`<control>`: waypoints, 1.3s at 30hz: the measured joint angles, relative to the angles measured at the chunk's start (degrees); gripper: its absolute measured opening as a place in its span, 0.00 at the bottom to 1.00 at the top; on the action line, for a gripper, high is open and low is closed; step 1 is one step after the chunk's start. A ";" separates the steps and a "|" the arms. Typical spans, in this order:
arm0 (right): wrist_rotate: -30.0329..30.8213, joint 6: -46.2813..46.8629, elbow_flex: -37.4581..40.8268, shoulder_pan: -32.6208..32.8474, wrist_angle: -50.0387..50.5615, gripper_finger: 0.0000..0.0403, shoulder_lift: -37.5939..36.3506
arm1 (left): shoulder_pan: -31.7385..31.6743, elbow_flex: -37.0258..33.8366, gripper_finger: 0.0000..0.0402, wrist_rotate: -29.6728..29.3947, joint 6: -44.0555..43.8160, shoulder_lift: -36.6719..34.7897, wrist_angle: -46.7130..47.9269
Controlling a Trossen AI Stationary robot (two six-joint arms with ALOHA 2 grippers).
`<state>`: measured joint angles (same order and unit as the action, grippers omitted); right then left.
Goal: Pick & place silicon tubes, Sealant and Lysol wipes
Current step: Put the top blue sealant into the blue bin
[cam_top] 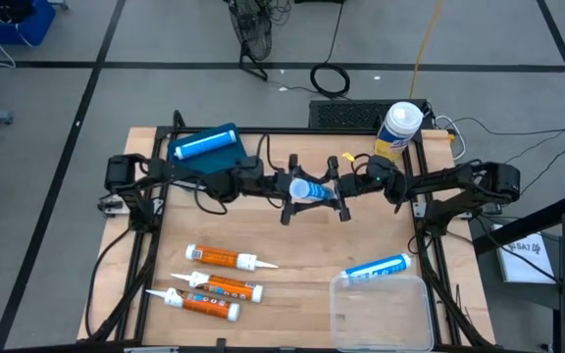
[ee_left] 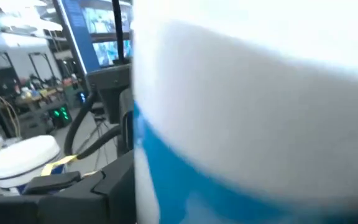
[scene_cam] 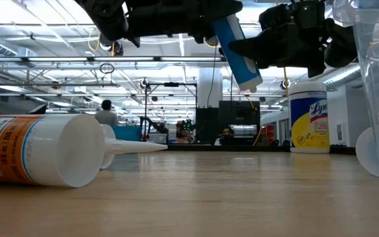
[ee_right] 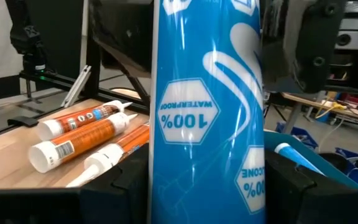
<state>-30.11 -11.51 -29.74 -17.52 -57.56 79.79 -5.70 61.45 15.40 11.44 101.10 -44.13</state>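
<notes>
Held tube: a blue-and-white sealant tube is hanging in the air over the middle of the wooden desk, between both claws; in the low view it is tilting, its white end lowest and its long axis running up and to the left.
Left claw: it is reaching in from the left and closing on the blue-and-white sealant tube, its fingers not yet closed against the tube's body.
Right claw: it is reaching in from the right and sitting at the same tube; its dark fingers are flanking the tube's blue printed body in the right wrist view, closed onto it.
Second blue tube: it is lying flat near the right, long axis running left to right, just beyond the clear plastic bin.
Orange tubes: three orange silicone tubes with white nozzles are lying side by side at the near left, long axes roughly left to right; the farthest one is pointing its nozzle right, the other two left.
Lysol wipes canister: this yellow-labelled round canister with a white domed lid is standing upright at the far right corner.
Blue box: it is sitting at the far left and holding another blue tube.
</notes>
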 joint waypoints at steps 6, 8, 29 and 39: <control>0.09 -0.09 0.00 0.02 -0.72 0.49 0.00 | 0.37 0.49 0.70 -3.69 0.41 -0.14 1.71; 0.13 -0.11 0.00 0.02 -0.22 0.49 0.00 | 0.37 0.49 0.68 -3.84 0.33 -0.28 1.69; 5.95 8.17 0.11 1.17 4.63 0.95 -0.12 | 2.10 0.23 0.52 -25.15 18.56 -18.44 32.47; 6.33 8.02 0.13 1.13 2.74 0.90 -0.04 | -1.53 -0.39 0.52 -49.77 4.38 -32.21 61.87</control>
<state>-23.78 -3.49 -29.61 -16.38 -54.82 79.75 -7.22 61.05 -34.37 15.82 68.89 17.74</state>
